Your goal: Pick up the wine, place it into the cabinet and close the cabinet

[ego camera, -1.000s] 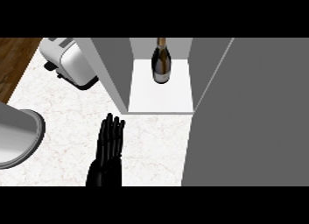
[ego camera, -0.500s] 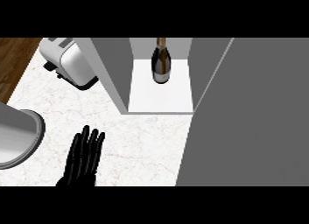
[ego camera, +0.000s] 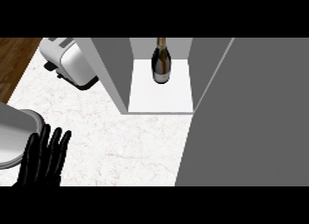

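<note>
Nearest the viewer, well in front of the cabinet (ego camera: 162,98) and off to its left, the left hand (ego camera: 43,162) lay flat over the marble counter (ego camera: 131,140), fingers straight and spread, holding nothing. The wine (ego camera: 160,65) stood upright inside the cabinet, toward its back, with the cabinet door (ego camera: 260,122) swung open on the cabinet's right. A toaster (ego camera: 69,63) sat just left of the cabinet's left wall.

The black left hand (ego camera: 43,162), fingers straight, slid leftward across the white marbled counter (ego camera: 124,144) and a little toward the view's lower edge, ending just beside the grey rounded object (ego camera: 5,135).
</note>
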Controlling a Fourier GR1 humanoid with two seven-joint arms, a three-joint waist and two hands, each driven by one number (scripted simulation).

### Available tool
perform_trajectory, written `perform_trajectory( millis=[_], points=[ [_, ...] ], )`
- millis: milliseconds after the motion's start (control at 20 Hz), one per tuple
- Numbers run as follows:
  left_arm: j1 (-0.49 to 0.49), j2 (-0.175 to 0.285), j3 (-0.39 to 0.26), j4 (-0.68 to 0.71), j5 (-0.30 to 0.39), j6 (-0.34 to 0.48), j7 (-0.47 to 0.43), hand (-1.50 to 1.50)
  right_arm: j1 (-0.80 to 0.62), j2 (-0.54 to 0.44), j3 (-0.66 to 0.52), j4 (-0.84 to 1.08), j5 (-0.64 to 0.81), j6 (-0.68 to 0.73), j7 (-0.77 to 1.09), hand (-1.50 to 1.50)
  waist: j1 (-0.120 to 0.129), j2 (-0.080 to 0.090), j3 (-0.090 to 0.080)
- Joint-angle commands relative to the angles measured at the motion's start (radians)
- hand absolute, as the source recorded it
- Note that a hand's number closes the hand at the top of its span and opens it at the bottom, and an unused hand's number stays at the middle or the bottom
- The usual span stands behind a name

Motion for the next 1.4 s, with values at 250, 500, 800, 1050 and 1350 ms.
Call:
perform_trajectory(
  millis=[250, 500, 800, 1050, 1350],
  points=[
    [0.122, 0.104, 0.227, -0.051, 0.135, -0.139, -0.024, -1.5, 0.03, -0.008, 0.264, -0.104, -0.002, 0.028, 0.05, 1.5, 0.006, -0.003, 0.0],
    [0.142, 0.118, 0.305, -0.026, 0.172, -0.209, -0.004, -1.5, -0.003, 0.014, 0.453, -0.096, 0.097, -0.061, 0.051, 1.5, 0.0, -0.003, -0.001],
    [0.205, 0.173, 0.449, 0.023, 0.239, -0.331, -0.013, -1.5, -0.04, 0.013, 0.659, -0.01, 0.252, -0.206, -0.004, 1.5, 0.006, -0.007, -0.002],
    [0.159, 0.188, 0.481, -0.007, 0.284, -0.327, 0.065, -1.5, -0.104, 0.011, 0.693, -0.005, 0.261, -0.32, 0.024, 1.5, 0.003, -0.007, -0.003],
    [0.172, 0.208, 0.538, 0.028, 0.318, -0.398, 0.086, -1.5, -0.287, 0.012, 0.704, 0.066, 0.327, -0.466, 0.031, 1.5, 0.014, -0.005, -0.003]
  ],
)
